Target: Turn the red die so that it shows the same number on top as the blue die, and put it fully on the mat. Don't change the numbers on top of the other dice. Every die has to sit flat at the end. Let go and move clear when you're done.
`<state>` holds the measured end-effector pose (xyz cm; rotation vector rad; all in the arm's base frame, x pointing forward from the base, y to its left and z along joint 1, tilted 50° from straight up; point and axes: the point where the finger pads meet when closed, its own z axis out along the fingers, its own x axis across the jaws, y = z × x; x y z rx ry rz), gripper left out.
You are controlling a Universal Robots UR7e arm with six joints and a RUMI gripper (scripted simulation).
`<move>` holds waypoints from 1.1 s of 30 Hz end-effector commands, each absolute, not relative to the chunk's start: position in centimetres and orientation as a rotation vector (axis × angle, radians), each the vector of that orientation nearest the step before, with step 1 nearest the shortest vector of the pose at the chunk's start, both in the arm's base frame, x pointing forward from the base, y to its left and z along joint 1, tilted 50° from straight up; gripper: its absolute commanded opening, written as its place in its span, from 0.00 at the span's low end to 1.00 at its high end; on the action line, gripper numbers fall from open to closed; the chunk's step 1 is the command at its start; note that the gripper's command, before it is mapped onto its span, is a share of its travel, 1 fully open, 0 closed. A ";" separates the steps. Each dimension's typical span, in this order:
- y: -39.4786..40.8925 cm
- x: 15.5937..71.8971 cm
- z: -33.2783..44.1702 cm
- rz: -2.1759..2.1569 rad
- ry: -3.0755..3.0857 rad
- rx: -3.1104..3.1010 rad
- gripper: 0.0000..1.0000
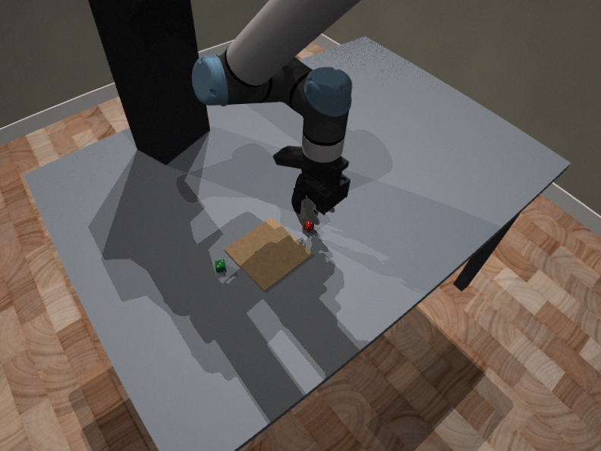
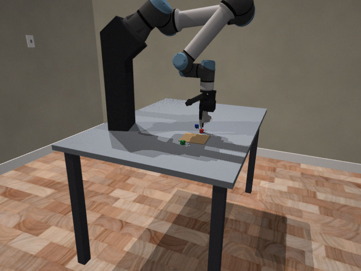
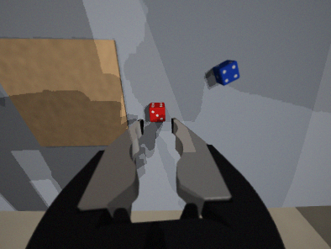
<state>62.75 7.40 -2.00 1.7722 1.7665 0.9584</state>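
Red die (image 1: pixel 308 225) (image 2: pixel 201 131) (image 3: pixel 157 112): on table (image 1: pixel 436 145) (image 2: pixel 163 157) (image 3: pixel 269 139), off the mat. Wrist view: broad face, three pips.

Gripper (image 1: pixel 323 216) (image 2: pixel 201 127) (image 3: pixel 157 119): jaws narrow, parted, gripping nothing; in wrist view, tips at 6 o'clock from red die, close by. Contact with die: cannot tell.

Tan mat (image 1: pixel 268 260) (image 2: pixel 194 138) (image 3: pixel 80 76): at 9 o'clock from red die, wrist view; apart.

Blue die (image 2: pixel 196 126) (image 3: pixel 227 72): at 2 o'clock, same view; broad face, four pips. Hidden in top view.

Green die (image 1: pixel 220 266) (image 2: pixel 182 142): beside mat, between 8 and 9 o'clock from its centre, top view.

Black pedestal (image 1: pixel 160 96) (image 2: pixel 118 87): at 11 o'clock from mat, top view.
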 end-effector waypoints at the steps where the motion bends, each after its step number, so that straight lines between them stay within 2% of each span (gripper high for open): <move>1: 7.4 63.0 -1.7 0.962 1.764 1.765 0.21; 33: 7.5 63.3 -2.0 0.962 1.764 1.765 0.21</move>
